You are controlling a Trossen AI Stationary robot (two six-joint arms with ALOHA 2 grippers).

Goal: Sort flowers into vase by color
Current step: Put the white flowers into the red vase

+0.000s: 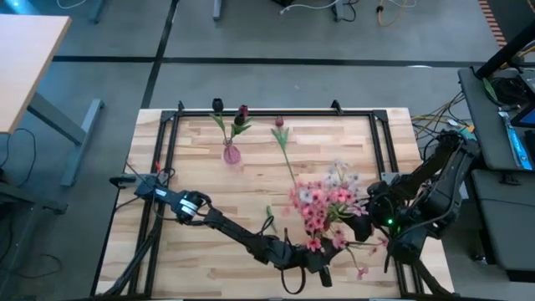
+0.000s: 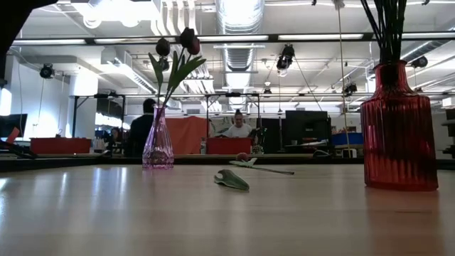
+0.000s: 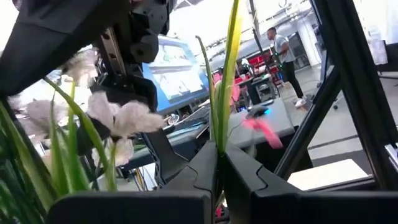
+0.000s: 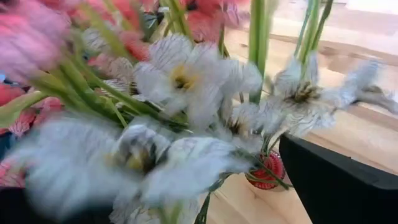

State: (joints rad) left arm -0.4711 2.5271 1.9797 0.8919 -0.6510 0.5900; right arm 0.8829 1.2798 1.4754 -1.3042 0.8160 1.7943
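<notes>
A small pink vase (image 1: 231,155) at the far side holds two maroon tulips (image 2: 186,39). Another maroon tulip (image 1: 282,134) lies flat on the table, and a loose green leaf (image 2: 231,180) lies nearer. A red ribbed vase (image 2: 398,128) holds a bunch of pink and whitish sprays (image 1: 324,203). My left gripper (image 1: 324,269) is near the front edge, just in front of that bunch, shut on a thin green stem. My right gripper (image 1: 369,211) hangs open at the bunch's right side, with whitish blooms (image 4: 180,81) filling its wrist view between the fingers (image 4: 336,180). My left gripper pinches a thin green stem (image 3: 219,134) between its two shut fingers (image 3: 255,180). The stem rises out from between the fingertips, running along the fingers rather than across them. Which end of the stem lies in the hold is hidden by the fingers.
A black metal frame (image 1: 276,113) borders the table top. Bare wood lies at the left and middle of the table (image 1: 201,167). People stand in the room beyond the far edge (image 2: 238,128).
</notes>
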